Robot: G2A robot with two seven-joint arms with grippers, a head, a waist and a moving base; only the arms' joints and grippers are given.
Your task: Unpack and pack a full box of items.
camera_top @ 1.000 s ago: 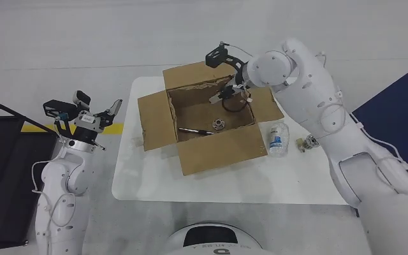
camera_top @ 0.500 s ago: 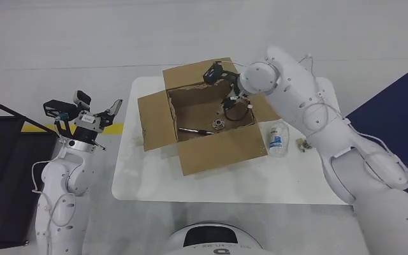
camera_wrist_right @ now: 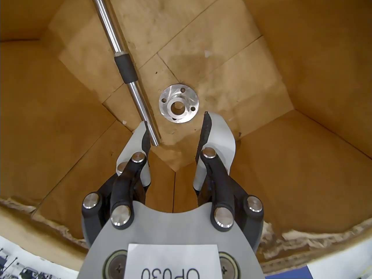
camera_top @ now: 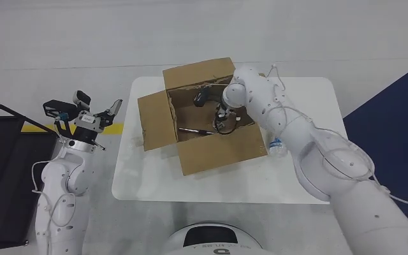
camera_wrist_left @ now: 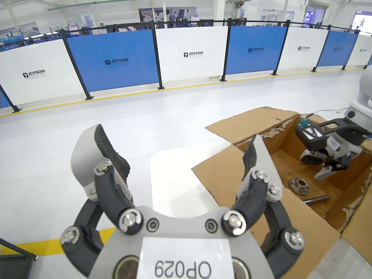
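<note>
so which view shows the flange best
The right wrist view: the flange lies flat on the box floor just beyond the open right gripper, with its hub and holes clear. The left wrist view shows it farther off, at a slant. In the top view it is tiny and mostly under the gripper.

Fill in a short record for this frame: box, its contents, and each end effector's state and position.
box: open on table, flaps spread
contents: flange and rod lying on the box floor, side by side, not touching
right end effector: open, empty, inside box, close to flange and rod end
left end effector: open, empty, raised beyond the table's side
bottle: on table beside box, partly hidden by right arm
</note>
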